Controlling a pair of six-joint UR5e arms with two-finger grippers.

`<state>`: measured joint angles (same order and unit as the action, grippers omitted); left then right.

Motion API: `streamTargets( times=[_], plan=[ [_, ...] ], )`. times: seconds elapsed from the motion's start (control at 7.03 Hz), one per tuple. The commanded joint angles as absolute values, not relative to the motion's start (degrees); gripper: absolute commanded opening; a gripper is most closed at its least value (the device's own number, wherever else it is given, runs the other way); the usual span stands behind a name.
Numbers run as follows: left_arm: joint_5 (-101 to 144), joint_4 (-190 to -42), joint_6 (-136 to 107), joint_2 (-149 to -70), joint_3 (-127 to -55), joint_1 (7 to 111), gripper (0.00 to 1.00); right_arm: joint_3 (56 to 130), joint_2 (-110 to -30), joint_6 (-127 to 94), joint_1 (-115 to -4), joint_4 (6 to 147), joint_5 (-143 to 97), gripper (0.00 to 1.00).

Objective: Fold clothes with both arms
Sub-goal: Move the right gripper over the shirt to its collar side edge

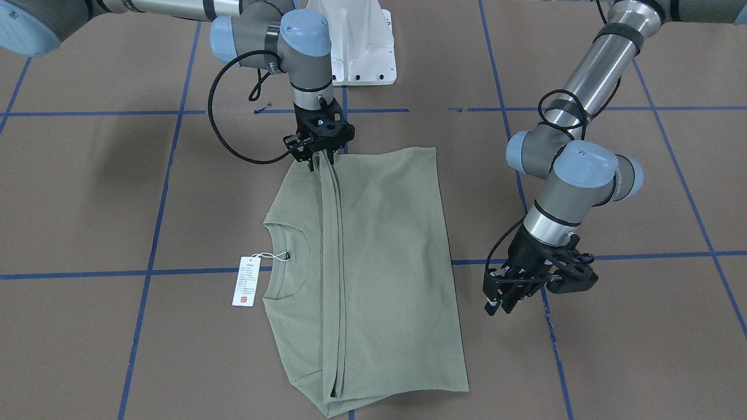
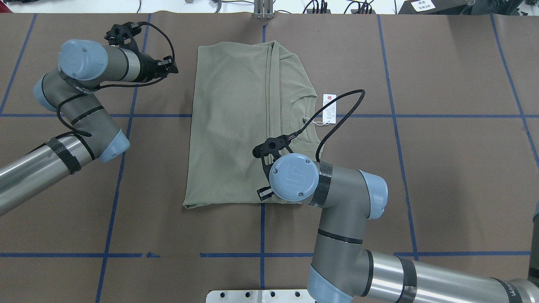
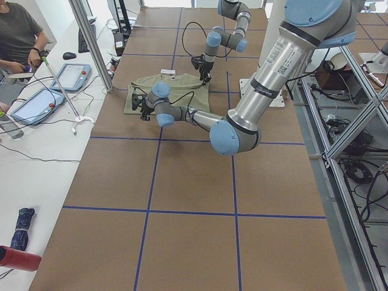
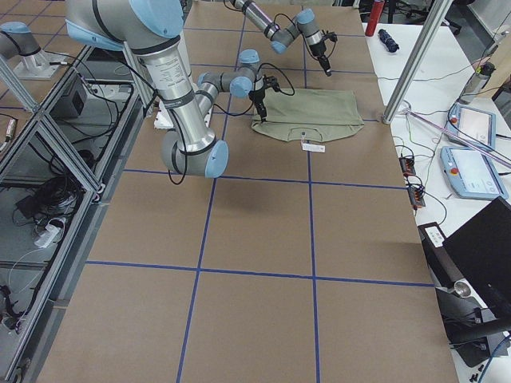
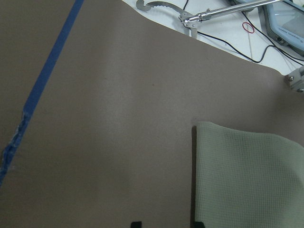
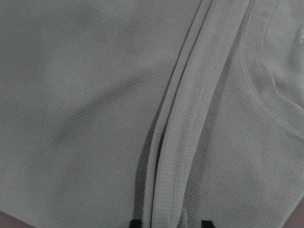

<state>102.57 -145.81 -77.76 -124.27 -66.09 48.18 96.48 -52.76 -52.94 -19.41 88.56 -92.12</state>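
Note:
The sage-green shirt (image 1: pixel 385 262) lies flat on the brown table, and long creases run across its width. The ribbed neckline (image 1: pixel 292 262) and white hang tag (image 1: pixel 246 282) face away from the left arm. My right gripper (image 1: pixel 322 160) points straight down at the shirt's edge nearest the robot base. In the right wrist view, the right gripper (image 6: pixel 170 223) is open and its fingertips straddle the folded creases. My left gripper (image 1: pixel 496 304) hovers open over bare table beside the shirt's far corner (image 5: pixel 204 130), holding nothing.
The white pedestal base (image 1: pixel 362 41) stands behind the shirt. Blue tape lines (image 2: pixel 261 254) grid the table. Past the far table edge are a metal post (image 3: pixel 91 42), tablets (image 3: pixel 73 76), cables and a seated person (image 3: pixel 18 36).

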Motion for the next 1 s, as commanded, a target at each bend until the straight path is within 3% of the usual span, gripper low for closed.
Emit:
streamTargets(
  times=[0.0, 0.43, 0.85],
  plan=[
    [102.57, -145.81, -77.78, -124.19, -66.01, 48.16, 0.47, 96.24, -52.73, -52.74, -19.25, 88.59, -91.67, 0.0],
    [102.57, -145.81, -77.87, -124.01, -65.92, 48.16, 0.47, 96.85, -53.26, -51.68, -20.82, 88.59, -92.28, 0.0],
    [102.48, -145.81, -81.64, -124.28, -66.36, 47.46, 0.47, 100.28, -59.49, -51.5, -20.23, 87.89, -90.89, 0.0]
  ],
)
